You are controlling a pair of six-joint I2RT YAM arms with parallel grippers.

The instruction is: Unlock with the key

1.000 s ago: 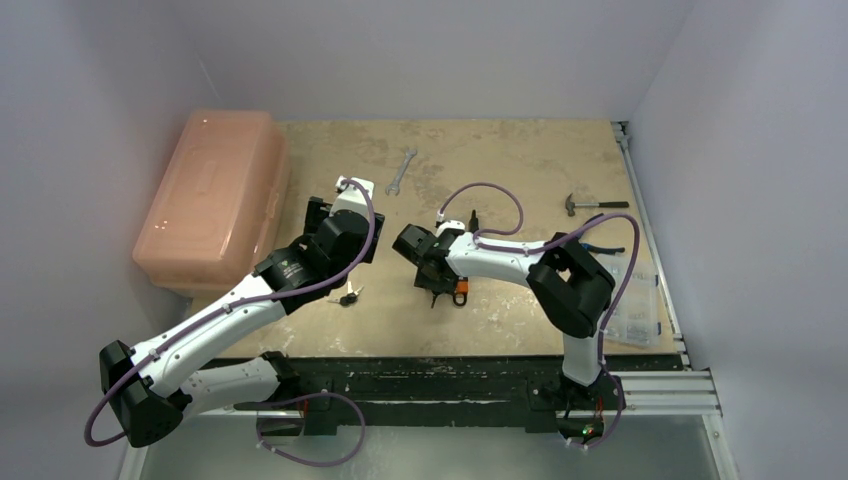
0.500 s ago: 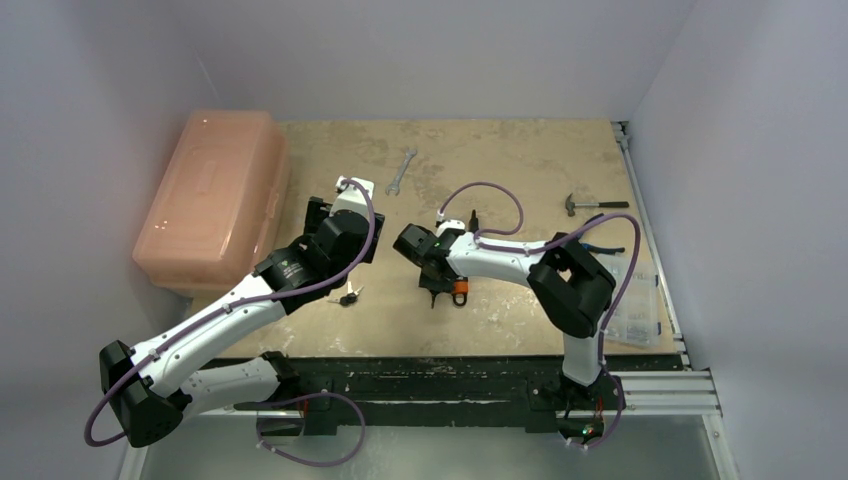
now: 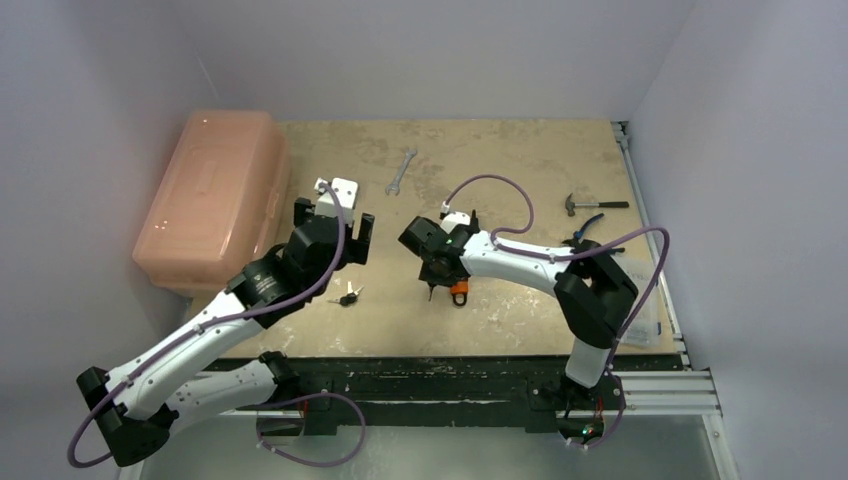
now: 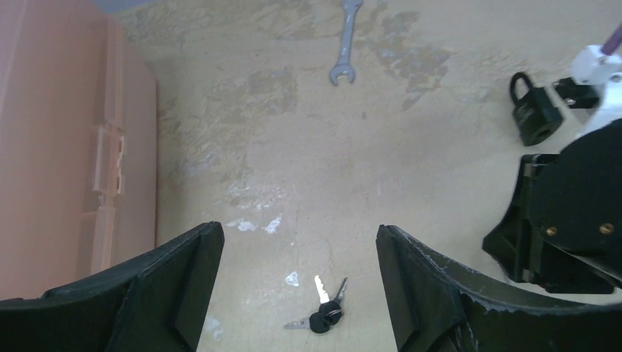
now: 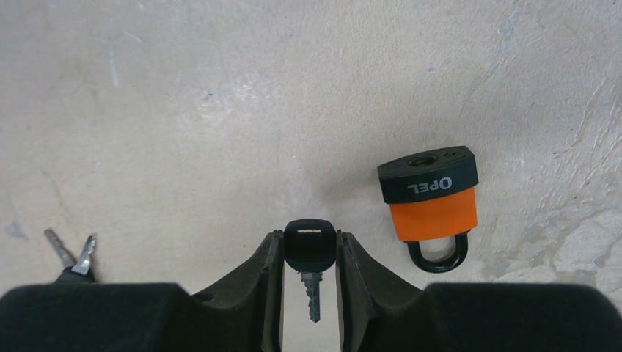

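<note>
A robot lab's work cell: plain white walls box in a scuffed wooden table bearing a wrench, hammer and plastic case, with metal rails along its near edge.

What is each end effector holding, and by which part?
Right end effector pinches a key by its black head; left end effector is open, holding nothing.

Left arm, right arm: white link shells, black joint housings, purple cables looped outside; matte black fingers; brass screws.
</note>
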